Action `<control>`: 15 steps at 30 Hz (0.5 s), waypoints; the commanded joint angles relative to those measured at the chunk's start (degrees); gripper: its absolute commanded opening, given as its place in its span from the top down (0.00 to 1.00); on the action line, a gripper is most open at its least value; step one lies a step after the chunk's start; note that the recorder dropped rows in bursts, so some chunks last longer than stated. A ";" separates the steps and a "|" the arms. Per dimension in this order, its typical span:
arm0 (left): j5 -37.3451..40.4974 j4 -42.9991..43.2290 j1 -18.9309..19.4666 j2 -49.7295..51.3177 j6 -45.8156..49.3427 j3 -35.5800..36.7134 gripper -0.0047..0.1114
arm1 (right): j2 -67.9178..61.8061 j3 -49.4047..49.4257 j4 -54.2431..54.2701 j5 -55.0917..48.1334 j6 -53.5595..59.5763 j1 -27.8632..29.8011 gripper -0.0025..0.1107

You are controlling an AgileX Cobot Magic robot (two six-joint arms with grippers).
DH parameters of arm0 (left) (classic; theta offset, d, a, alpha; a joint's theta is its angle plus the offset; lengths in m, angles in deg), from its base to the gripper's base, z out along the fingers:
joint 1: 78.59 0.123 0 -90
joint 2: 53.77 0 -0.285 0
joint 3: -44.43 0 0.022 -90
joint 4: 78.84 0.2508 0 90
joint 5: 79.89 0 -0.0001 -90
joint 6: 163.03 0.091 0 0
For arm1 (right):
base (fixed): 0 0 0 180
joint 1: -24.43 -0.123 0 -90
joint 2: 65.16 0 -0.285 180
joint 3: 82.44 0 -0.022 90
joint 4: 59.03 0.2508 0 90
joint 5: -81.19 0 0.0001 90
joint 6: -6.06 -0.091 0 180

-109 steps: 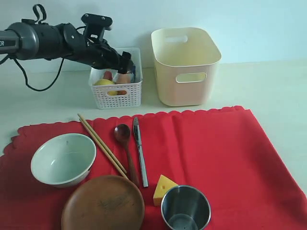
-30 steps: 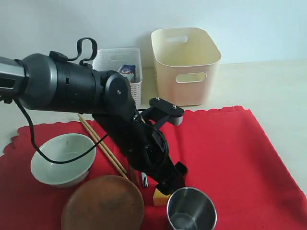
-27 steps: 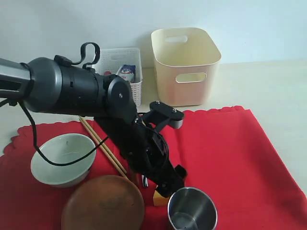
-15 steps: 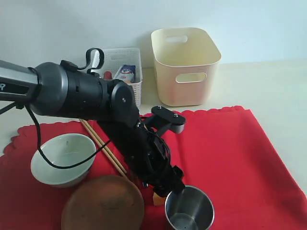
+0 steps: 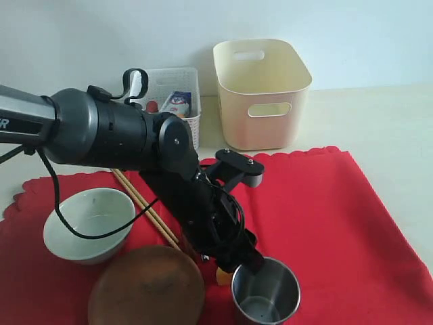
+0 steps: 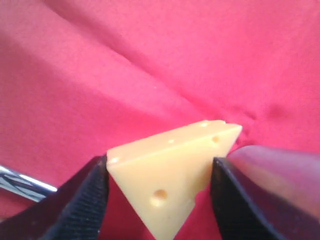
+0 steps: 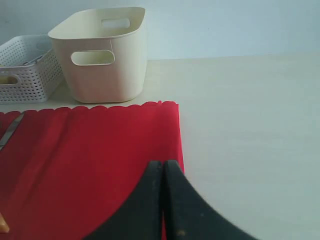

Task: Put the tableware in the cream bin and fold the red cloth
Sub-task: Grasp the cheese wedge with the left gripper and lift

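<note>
A yellow cheese wedge (image 6: 167,172) lies on the red cloth (image 5: 318,217), and my left gripper (image 6: 159,162) is down over it, a black pad against each side. In the exterior view that gripper (image 5: 233,265) sits between the brown wooden plate (image 5: 145,288) and the steel cup (image 5: 265,296). The pale bowl (image 5: 88,223) and the chopsticks (image 5: 143,202) lie left of the arm. A strip of the knife (image 6: 20,182) shows; the spoon is hidden. The cream bin (image 5: 260,91) stands behind the cloth. My right gripper (image 7: 163,165) is shut and empty over the cloth's right edge.
A white perforated basket (image 5: 177,101) with toy foods in it stands left of the cream bin, behind the left arm's elbow. Bare pale table (image 7: 250,125) stretches to the right of the cloth.
The left arm came from the white basket down to the cloth; over the last second its jaws narrowed onto the cheese wedge. The right gripper has not moved.
</note>
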 commanded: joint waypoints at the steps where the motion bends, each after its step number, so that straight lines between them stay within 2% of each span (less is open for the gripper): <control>1: -2.72 3.43 0.41 -0.91 -0.09 0.21 0.96 | 0.26 0.16 -0.16 0.89 0.20 0.24 0.98; 15: 0.34 3.31 0.41 -7.20 -0.53 0.21 0.96 | 0.26 0.16 -0.16 0.89 0.20 0.24 0.98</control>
